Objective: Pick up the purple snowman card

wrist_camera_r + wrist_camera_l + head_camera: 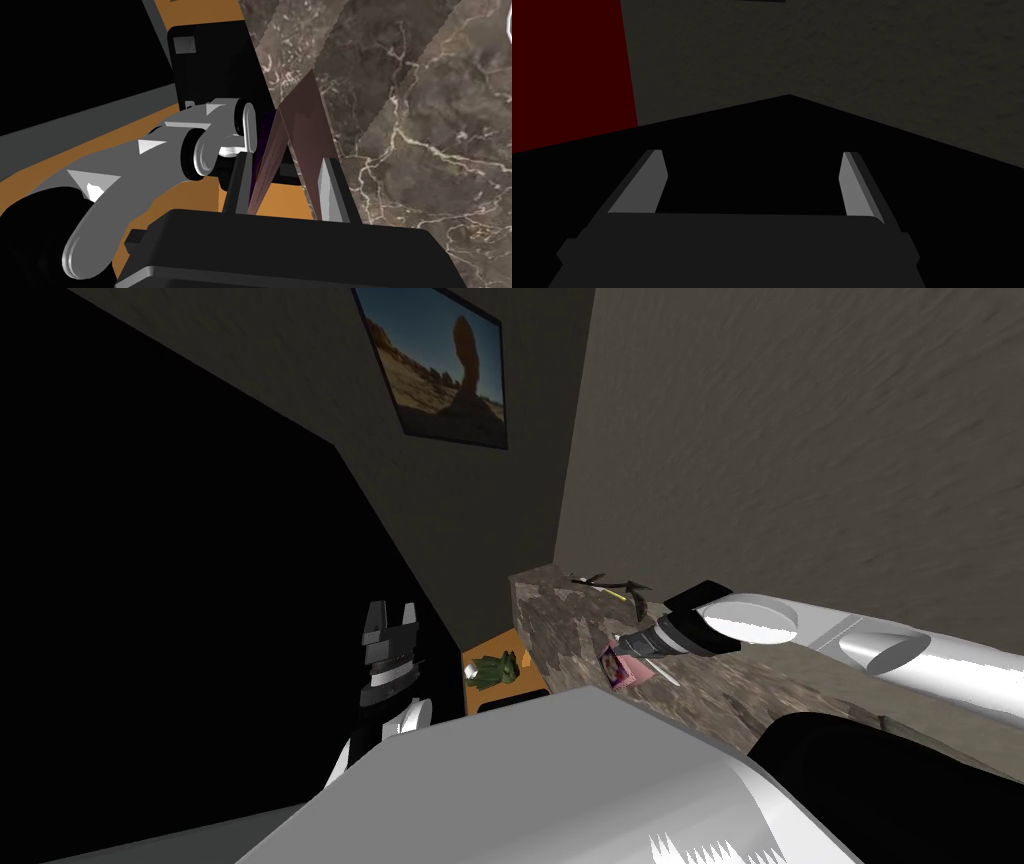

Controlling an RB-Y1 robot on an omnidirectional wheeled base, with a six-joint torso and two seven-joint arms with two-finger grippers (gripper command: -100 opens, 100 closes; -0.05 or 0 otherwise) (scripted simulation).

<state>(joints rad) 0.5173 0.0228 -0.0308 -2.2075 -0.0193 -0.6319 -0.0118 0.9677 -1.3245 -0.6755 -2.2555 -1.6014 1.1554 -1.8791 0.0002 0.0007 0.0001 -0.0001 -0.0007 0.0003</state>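
Observation:
The card [305, 130] is a folded, tent-shaped sheet, mauve inside and purple on an outer face. In the head view the card [616, 669] looks pink and purple, at the near edge of the brown marbled counter [560, 628]. My right gripper [285, 175] is shut on it, one finger pressing each panel. The right gripper [612, 653] reaches in over the counter from the right. My left gripper [390, 618] is raised to the left of the counter, and in its wrist view the left gripper [752, 172] stands open with nothing between its fingers.
A green toy figure [495, 669] lies on an orange surface [490, 648] just left of and below the counter's end. Thin dark and yellow items [610, 585] lie at the counter's far end, near the wall corner. A black area lies to the left.

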